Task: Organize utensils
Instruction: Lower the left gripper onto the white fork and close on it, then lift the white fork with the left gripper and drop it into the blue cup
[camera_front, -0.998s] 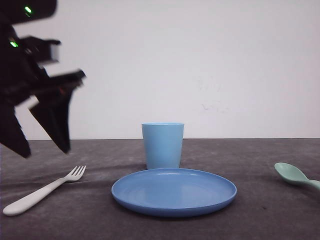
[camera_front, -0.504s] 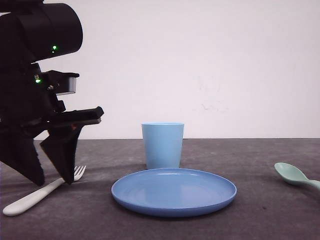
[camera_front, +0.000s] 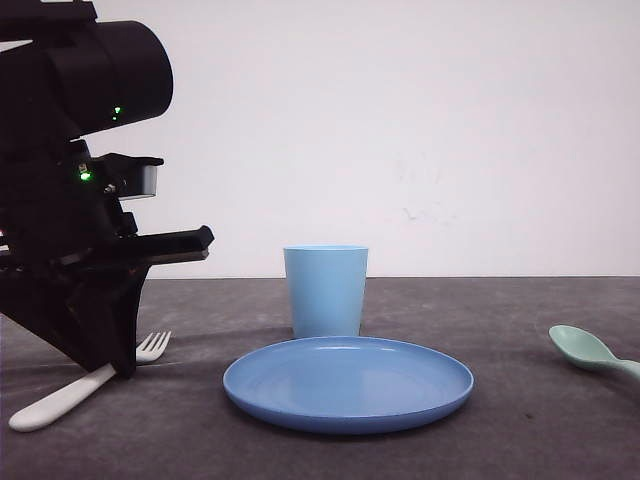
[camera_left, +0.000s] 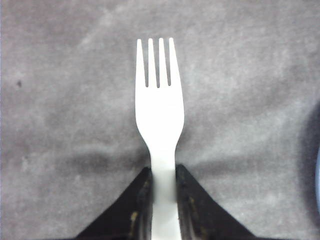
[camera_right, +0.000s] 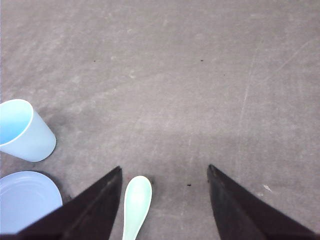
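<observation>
Left wrist view shows your left gripper fingers clamped on the fork, nothing placed yet, while your right gripper hangs spread above the untouched spoon.

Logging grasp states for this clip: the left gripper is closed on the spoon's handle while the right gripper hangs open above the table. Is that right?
Not quite. The left gripper is closed on the white fork, not the spoon, as the left wrist view shows. The mint spoon lies loose on the table between the open right gripper's fingers.
</observation>
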